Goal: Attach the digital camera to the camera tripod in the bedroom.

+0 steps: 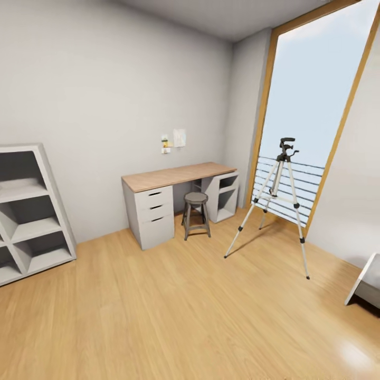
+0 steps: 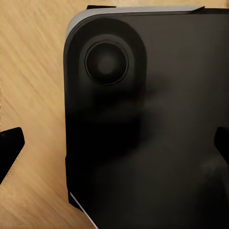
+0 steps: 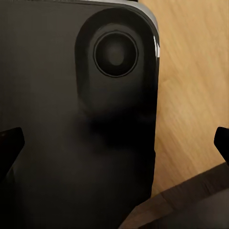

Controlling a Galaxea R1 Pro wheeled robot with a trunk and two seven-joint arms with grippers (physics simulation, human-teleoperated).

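The camera tripod (image 1: pixel 279 203) stands on its three thin silver legs on the wood floor at the right of the bedroom, in front of the tall window. Its black head (image 1: pixel 286 149) with a handle is at the top. The digital camera is out of view. In the left wrist view my left gripper (image 2: pixel 114 145) is open, its dark fingertips (image 2: pixel 9 148) far apart with nothing between them, above my black base (image 2: pixel 157 124). My right gripper (image 3: pixel 114 143) is open in the same way over the black base (image 3: pixel 67 119).
A wood-topped desk (image 1: pixel 177 176) with drawers stands against the far wall, a round stool (image 1: pixel 196 212) in front of it. A grey shelf unit (image 1: pixel 29 211) is at the left. A bedside table corner (image 1: pixel 367 282) shows at the right edge. Open floor (image 1: pixel 174 306) lies ahead.
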